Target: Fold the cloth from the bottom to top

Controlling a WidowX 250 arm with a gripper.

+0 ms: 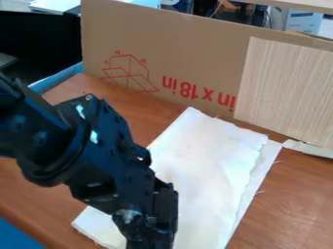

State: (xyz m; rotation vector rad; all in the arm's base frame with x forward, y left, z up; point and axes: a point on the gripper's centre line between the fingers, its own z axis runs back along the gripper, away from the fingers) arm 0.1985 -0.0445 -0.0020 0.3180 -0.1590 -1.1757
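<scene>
Pincer [151,234] hangs at 6 o'clock over the cloth [205,170]; clenched or released, I cannot tell. White, frayed, a long slab, the cloth points toward 1 o'clock, layers showing along its 3 o'clock edge; the bottom-to-top fold looks unfinished. Smooth brown bench [302,194] surrounds it; beyond stand flat cardboard [195,44] and a grooved panel [286,87].
</scene>
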